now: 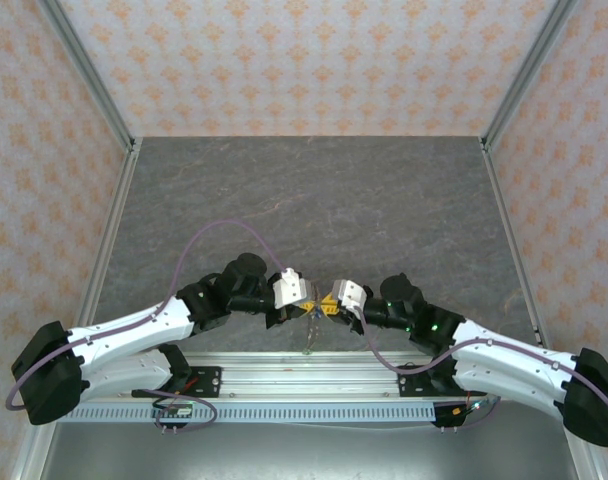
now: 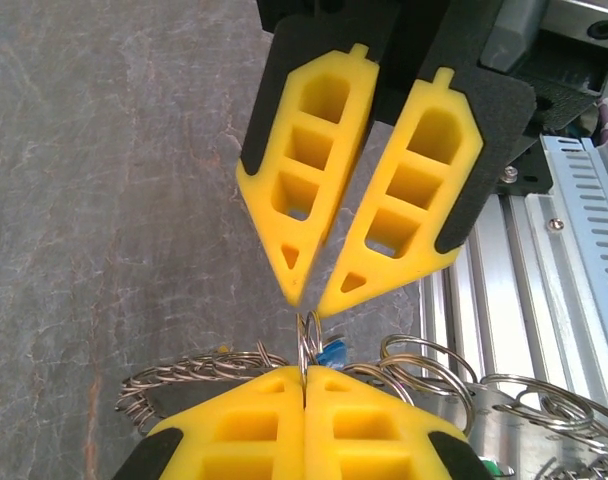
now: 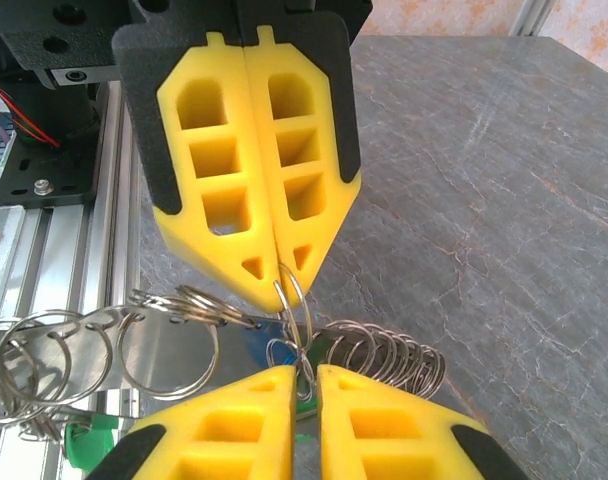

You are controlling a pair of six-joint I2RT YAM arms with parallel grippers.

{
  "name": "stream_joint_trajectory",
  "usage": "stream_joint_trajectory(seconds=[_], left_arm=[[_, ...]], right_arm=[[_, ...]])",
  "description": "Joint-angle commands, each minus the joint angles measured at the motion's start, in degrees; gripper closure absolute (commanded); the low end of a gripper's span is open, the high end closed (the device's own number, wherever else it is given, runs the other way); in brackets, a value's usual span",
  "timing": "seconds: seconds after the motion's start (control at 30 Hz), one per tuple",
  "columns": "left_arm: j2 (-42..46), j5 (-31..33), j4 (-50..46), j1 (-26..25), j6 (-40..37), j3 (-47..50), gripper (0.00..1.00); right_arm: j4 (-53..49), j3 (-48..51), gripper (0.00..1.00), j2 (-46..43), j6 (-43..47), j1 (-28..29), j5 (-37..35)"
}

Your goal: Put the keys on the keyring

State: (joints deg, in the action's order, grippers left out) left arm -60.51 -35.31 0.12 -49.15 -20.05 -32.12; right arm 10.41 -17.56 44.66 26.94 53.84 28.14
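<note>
My left gripper (image 1: 302, 306) (image 2: 305, 369) is shut on a thin silver ring (image 2: 310, 335) (image 3: 295, 300), which it holds edge-on well above the table. Facing it tip to tip, my right gripper (image 1: 327, 306) (image 3: 304, 371) has a narrow gap between its yellow fingers (image 3: 254, 420). The ring's far end and a smaller loop sit in that gap. The keyring shows as a bunch of silver split rings (image 3: 389, 358) (image 2: 184, 372) hanging around the held ring. A key's blue tag (image 2: 334, 352) sits just behind the ring. A green tag (image 3: 84, 440) lies lower left.
The grey stone-look table (image 1: 314, 190) stretches away beyond the grippers. The aluminium rail (image 1: 304, 366) (image 2: 574, 250) with the arm bases runs along the table's near edge. Several larger rings (image 3: 44, 350) hang in the air. Patterned walls enclose the cell.
</note>
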Motion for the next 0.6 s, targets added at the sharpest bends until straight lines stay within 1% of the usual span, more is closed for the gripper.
stream_joint_trajectory(seconds=[0.0,0.23,0.37,0.57], left_arm=[[-0.2,-2.1,0.4,-0.5,-1.2,-2.3,1.0],[-0.8,-2.2,0.6,-0.5,-1.2,-2.6,1.0],[-1.0,-2.0,0.4,-0.5,-1.3,-3.0,1.0],[-0.6,-1.4,-0.1,-0.5,-1.6,-2.9,1.0]], right_arm=[[4.6,0.0,0.89,0.1,0.6,-0.1,0.9],[6.6,-0.1,0.9,2.0,-0.3,-0.1,2.6],[6.0,0.0,0.87,2.4,0.0,-0.2,3.0],[3.7,0.6,0.83,0.6,0.8,-0.1,1.7]])
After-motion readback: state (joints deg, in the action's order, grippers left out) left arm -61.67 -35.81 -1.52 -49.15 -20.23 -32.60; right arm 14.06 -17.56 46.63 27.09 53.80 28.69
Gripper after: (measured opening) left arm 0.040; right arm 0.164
